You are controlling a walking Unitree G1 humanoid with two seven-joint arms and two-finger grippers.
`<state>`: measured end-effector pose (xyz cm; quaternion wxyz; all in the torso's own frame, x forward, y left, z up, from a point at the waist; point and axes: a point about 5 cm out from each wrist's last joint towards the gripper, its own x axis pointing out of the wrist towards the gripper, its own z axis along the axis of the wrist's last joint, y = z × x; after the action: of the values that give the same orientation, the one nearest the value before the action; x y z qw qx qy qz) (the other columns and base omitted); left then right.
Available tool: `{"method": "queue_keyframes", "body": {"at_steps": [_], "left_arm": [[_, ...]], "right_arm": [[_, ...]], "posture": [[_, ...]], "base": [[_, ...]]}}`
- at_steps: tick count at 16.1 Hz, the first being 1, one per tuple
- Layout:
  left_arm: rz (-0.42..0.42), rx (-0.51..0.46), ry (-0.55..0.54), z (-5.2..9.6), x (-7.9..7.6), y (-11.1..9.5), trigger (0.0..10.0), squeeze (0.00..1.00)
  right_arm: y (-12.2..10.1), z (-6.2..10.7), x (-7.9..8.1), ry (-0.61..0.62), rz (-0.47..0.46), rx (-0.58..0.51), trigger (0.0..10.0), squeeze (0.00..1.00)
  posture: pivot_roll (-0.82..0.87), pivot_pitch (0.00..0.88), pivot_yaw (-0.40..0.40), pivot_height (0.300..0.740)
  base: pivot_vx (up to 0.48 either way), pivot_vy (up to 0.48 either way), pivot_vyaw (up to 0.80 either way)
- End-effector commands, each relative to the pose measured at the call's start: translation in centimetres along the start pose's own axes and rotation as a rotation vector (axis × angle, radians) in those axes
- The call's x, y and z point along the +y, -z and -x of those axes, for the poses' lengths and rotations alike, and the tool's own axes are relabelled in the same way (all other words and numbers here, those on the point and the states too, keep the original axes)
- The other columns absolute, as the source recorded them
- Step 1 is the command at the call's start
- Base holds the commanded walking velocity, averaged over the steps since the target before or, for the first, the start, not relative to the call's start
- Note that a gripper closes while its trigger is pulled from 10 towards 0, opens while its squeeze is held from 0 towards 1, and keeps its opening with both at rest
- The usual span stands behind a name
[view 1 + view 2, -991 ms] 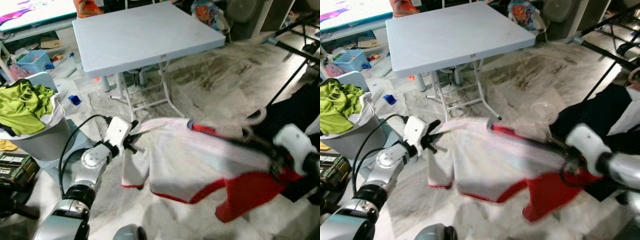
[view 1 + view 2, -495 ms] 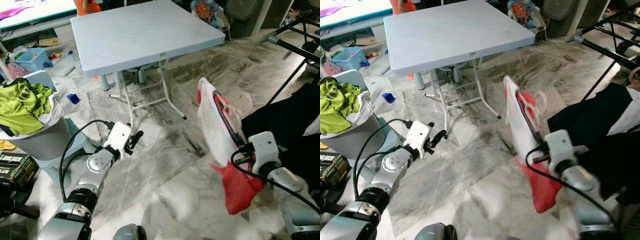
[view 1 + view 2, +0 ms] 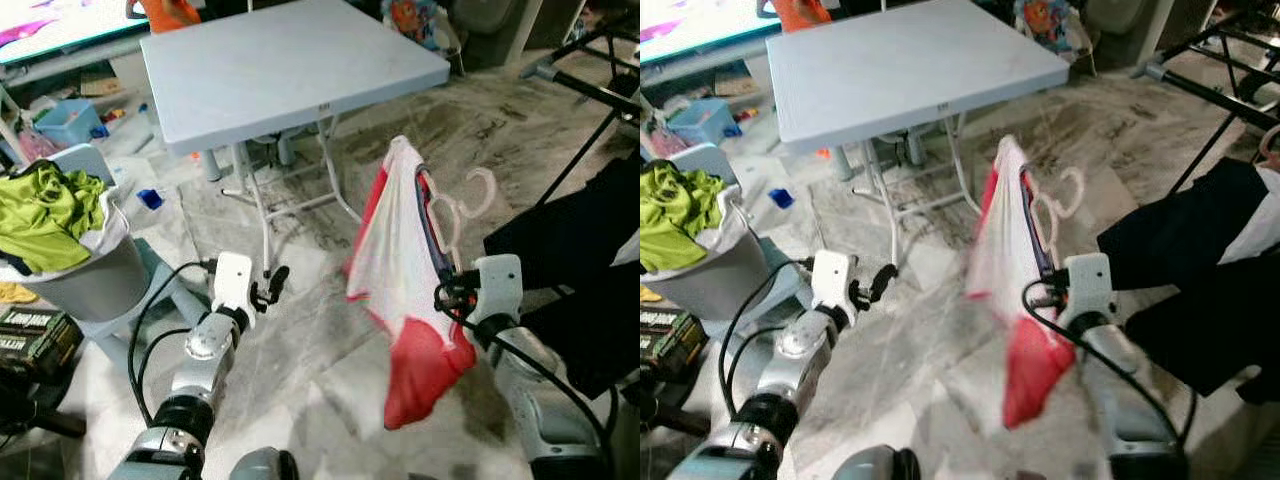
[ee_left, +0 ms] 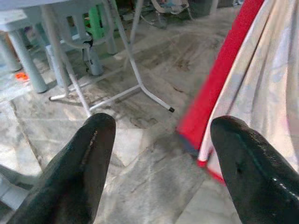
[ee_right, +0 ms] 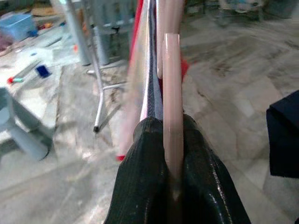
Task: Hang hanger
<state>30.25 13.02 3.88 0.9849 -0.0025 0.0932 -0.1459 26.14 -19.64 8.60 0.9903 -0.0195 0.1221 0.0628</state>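
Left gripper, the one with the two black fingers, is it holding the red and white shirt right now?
No, the left gripper is open and holds nothing, while the red and white shirt hangs from the pale hanger clamped in the right gripper.

Both arms are built of rounded silver-grey segments with dark ringed joints, and each ends in a boxy white wrist block. From the left arm's block a black cable loops out and back along the forearm, and the right arm carries a similar black cable curling round its white block and down the silver shell. The left gripper has two thick, glossy black fingers with rounded tips, and the right gripper shows the same black, finely ribbed finish.
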Motion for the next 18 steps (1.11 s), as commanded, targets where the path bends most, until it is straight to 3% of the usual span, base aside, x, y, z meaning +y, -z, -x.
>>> {"method": "queue_keyframes", "body": {"at_steps": [1, 2, 3, 4, 7, 9, 10, 11, 13, 18], "left_arm": [[0.016, -0.021, -0.040, 0.2, 0.9, -0.6, 10.0, 1.00], [0.016, -0.025, -0.041, 0.2, 1.0, -0.7, 10.0, 1.00], [0.008, -0.023, -0.020, -0.1, 0.8, -1.0, 10.0, 1.00], [0.008, -0.022, 0.000, -0.4, 0.5, -1.3, 10.0, 1.00], [0.067, -0.031, 0.070, -1.8, -1.4, -2.6, 10.0, 1.00], [0.157, -0.050, 0.146, -2.8, -3.4, -3.9, 10.0, 0.92], [0.174, -0.051, 0.164, -3.0, -3.8, -4.1, 10.0, 0.93], [0.193, -0.053, 0.223, -3.2, -4.8, -4.5, 10.0, 0.68], [0.192, -0.052, 0.299, -3.4, -6.3, -4.9, 10.0, 0.00], [0.227, -0.074, 0.299, -3.7, -6.6, -5.7, 10.0, 0.00]], "right_arm": [[-0.9, 0.4, 0.7, 0.016, 0.015, -0.065, 10.0, 0.00], [-1.0, 0.8, 1.6, -0.035, 0.081, -0.086, 10.0, 0.00], [-0.8, 1.4, 2.7, -0.116, 0.209, -0.090, 10.0, 0.00], [-0.5, 1.7, 2.9, -0.102, 0.151, -0.053, 10.0, 0.00], [-1.3, 2.1, 4.0, -0.183, 0.208, -0.081, 10.0, 0.00], [-1.5, 2.1, 4.2, -0.163, 0.202, -0.094, 10.0, 0.00], [-1.4, 2.1, 4.2, -0.165, 0.210, -0.089, 10.0, 0.00], [-1.2, 2.2, 4.4, -0.173, 0.203, -0.073, 10.0, 0.00], [-0.8, 2.4, 4.9, -0.211, 0.186, -0.051, 10.0, 0.00], [0.3, 2.8, 5.6, -0.292, 0.192, 0.010, 10.0, 0.00]], "posture": [[-0.10, 0.000, 0.080, 0.740], [-0.10, 0.000, 0.082, 0.740], [-0.10, 0.000, 0.084, 0.740], [-0.11, 0.000, 0.083, 0.740], [-0.13, 0.000, 0.086, 0.740], [-0.14, 0.000, 0.086, 0.740], [-0.14, 0.000, 0.086, 0.740], [-0.14, 0.000, 0.088, 0.740], [-0.14, 0.000, 0.090, 0.740], [-0.15, 0.000, 0.092, 0.740]], "base": [[0.000, 0.000, 0.00], [0.000, 0.000, 0.00], [0.000, 0.000, 0.00], [0.000, 0.000, 0.00], [0.000, 0.000, 0.00], [0.000, 0.000, 0.00], [0.000, 0.000, 0.00], [0.000, 0.000, 0.00], [0.000, 0.000, 0.00], [0.000, 0.000, 0.00]]}}
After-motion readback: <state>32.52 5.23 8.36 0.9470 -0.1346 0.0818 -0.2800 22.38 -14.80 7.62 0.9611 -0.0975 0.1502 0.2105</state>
